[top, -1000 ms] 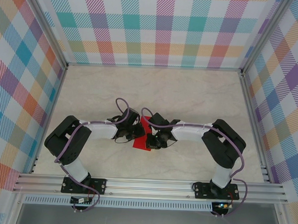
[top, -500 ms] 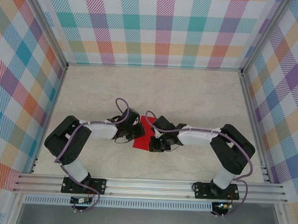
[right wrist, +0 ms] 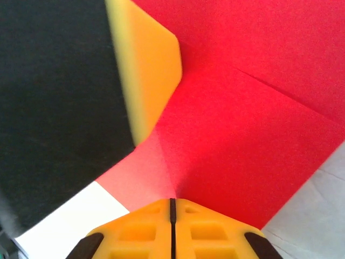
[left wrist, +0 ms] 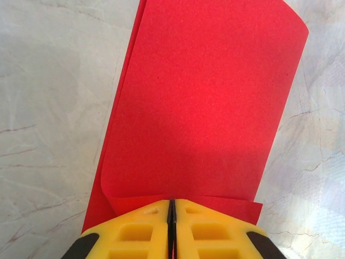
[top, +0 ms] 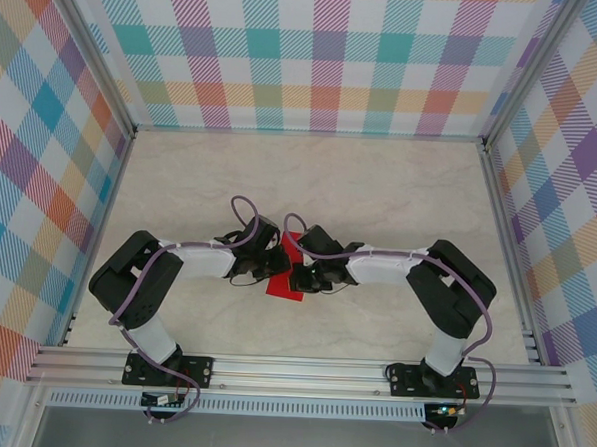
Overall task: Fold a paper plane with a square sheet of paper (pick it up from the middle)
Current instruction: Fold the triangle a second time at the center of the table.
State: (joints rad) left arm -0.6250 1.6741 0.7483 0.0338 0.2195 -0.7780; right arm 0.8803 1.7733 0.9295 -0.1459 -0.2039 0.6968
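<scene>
Over pale worktop: red square sheet of paper, bent double. Pinched on 1 edge by closed left fingers, fold pressed by closed right fingers.

White arms, purple cables, yellow fingers

Red paper, marbled table, plaid walls

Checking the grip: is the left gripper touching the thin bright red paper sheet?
Touching. Left wrist view: left gripper clamps the near edge of the red paper sheet.
</scene>
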